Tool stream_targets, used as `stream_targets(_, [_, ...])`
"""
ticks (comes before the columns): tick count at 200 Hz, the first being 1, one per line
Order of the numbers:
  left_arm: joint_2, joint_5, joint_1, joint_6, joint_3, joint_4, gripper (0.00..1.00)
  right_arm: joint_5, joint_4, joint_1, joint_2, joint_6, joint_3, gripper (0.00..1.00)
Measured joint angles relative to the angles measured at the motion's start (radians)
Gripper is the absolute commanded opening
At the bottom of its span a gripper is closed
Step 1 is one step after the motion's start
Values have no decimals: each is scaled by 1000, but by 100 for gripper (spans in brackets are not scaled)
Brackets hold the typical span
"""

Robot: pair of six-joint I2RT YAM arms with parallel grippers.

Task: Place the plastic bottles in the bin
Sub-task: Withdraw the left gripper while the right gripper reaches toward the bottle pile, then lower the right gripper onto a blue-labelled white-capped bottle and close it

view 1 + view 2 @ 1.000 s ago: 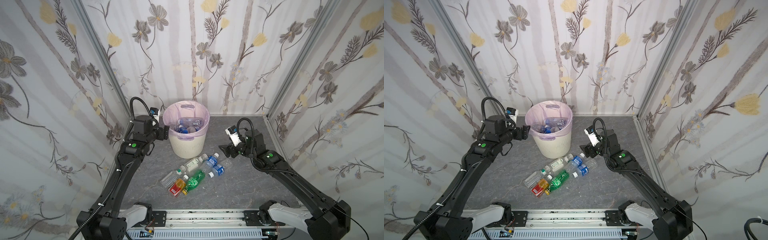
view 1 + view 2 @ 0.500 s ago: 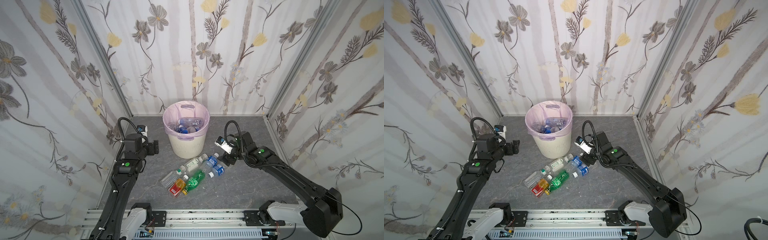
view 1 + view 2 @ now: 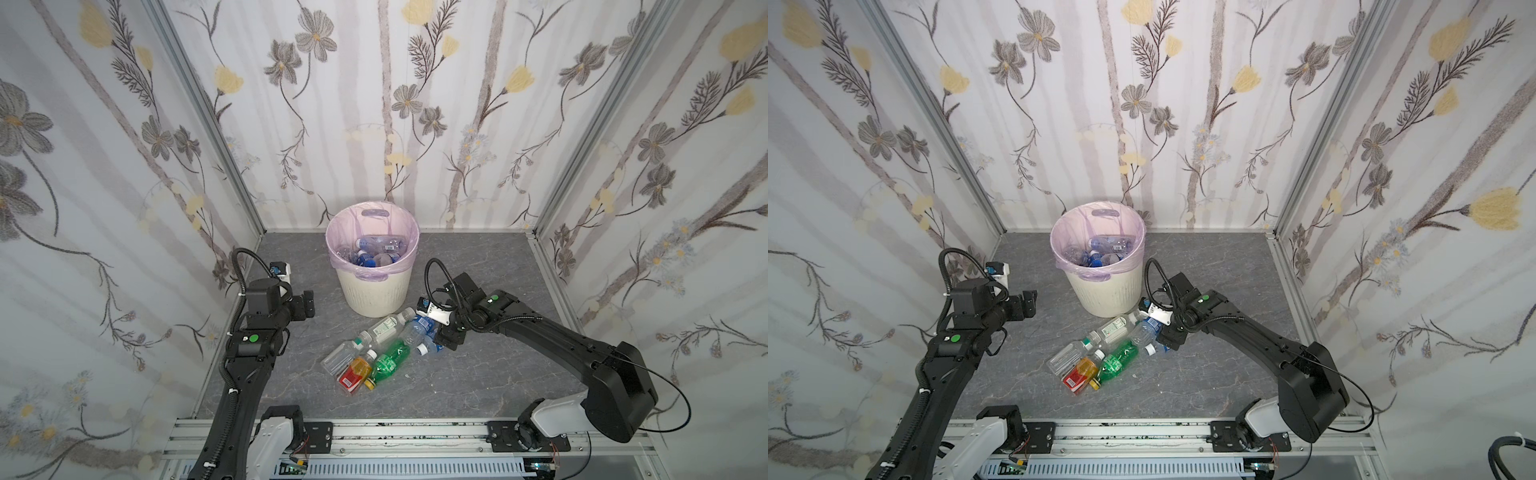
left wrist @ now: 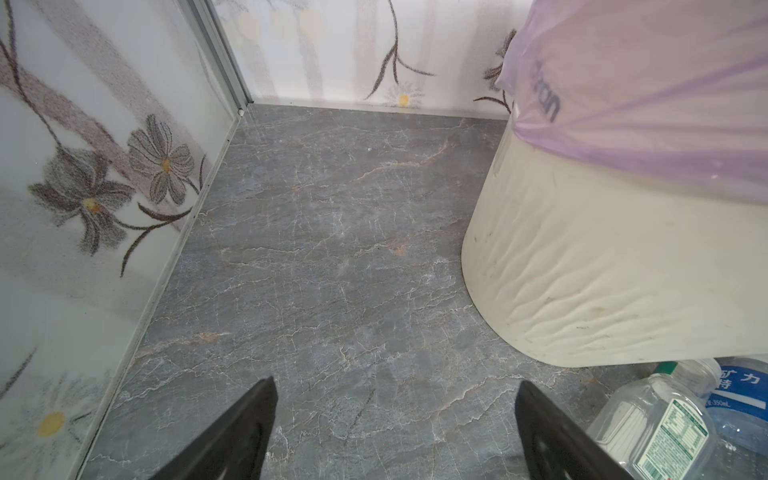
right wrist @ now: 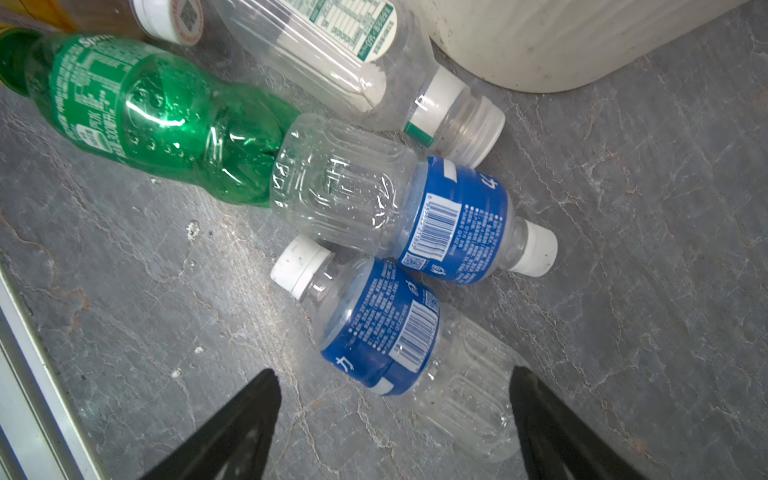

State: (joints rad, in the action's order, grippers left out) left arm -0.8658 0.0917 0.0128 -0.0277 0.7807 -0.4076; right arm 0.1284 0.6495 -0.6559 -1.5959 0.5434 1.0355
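Observation:
The cream bin [image 3: 372,286] with a lilac bag stands at the back and holds several plastic bottles [image 3: 376,253]. In front of it several more lie on the grey floor: a clear one with a green-white label [image 3: 384,328], two blue-labelled [image 5: 382,195] [image 5: 386,332], a green one [image 3: 388,361], an amber one with a red label [image 3: 355,374] and a plain clear one [image 3: 338,357]. My right gripper [image 5: 392,372] hangs open low over the nearer blue-labelled bottle, whose clear body lies between its fingers. My left gripper [image 4: 397,382] is open over bare floor left of the bin [image 4: 602,270].
Flowered walls close in on three sides; the left wall [image 4: 83,208] runs close beside my left gripper. An aluminium rail [image 3: 374,432] borders the floor at the front. The bin's wall [image 5: 540,41] stands just beyond the bottle heap.
The left arm has come down and back from the bin's rim to the floor at its left. The right gripper has dropped from above onto the bottle heap.

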Motion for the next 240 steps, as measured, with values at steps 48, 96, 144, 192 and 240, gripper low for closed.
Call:
stream_targets(48, [-5, 27, 0, 9, -27, 16, 90, -31, 18, -3, -122, 8, 1, 88])
stream_targets(96, [1, 53, 0, 29, -25, 47, 90, -33, 19, -3, -161, 15, 4, 88])
stream_targets(144, [5, 62, 0, 38, -40, 63, 90, -57, 18, -4, -204, 15, 4, 86])
stream_targets(192, [17, 62, 0, 39, -41, 69, 90, -73, 15, -3, -235, 14, 2, 83])
stream_targets(240, [17, 63, 0, 40, -41, 74, 90, -106, 15, -4, -264, 13, -2, 80])
